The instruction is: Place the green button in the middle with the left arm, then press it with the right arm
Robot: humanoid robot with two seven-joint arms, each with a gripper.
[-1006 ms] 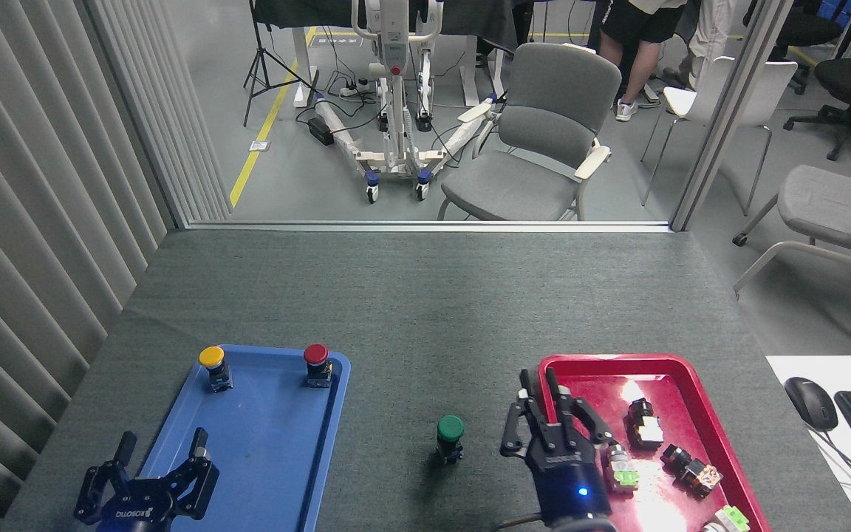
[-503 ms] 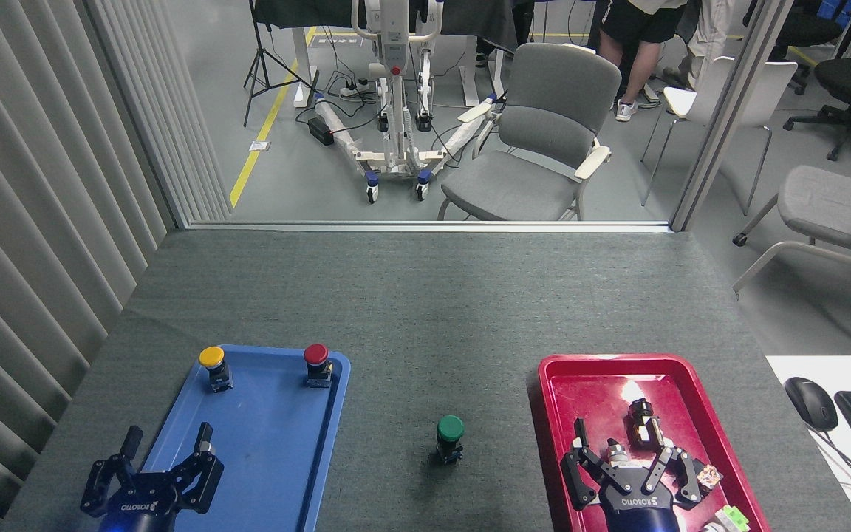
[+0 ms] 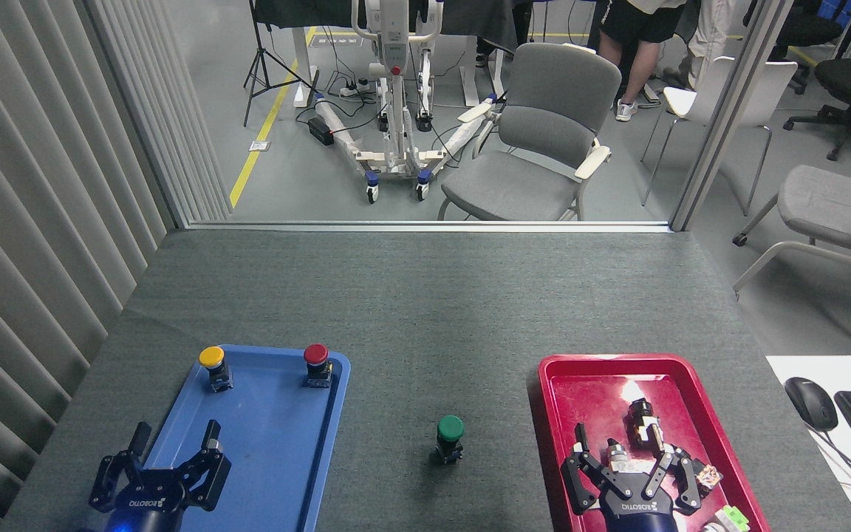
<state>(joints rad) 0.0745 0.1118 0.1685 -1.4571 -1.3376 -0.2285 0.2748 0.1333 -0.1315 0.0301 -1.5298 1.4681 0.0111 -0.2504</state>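
Head view: the green button (image 3: 450, 437) is standing upright on the bare grey tabletop (image 3: 425, 310), between the blue tray (image 3: 263, 451) and the red tray (image 3: 551, 399), touching neither. The left gripper (image 3: 174, 458) is hovering over the blue tray's near left corner, fingers spread apart and gripping nothing. The right gripper (image 3: 629, 462) is hanging over the red tray, fingers likewise splayed; small parts are lying beneath it, apparently untouched. A yellow button (image 3: 213, 366) and a red button (image 3: 316, 363) are sitting at the blue tray's far end.
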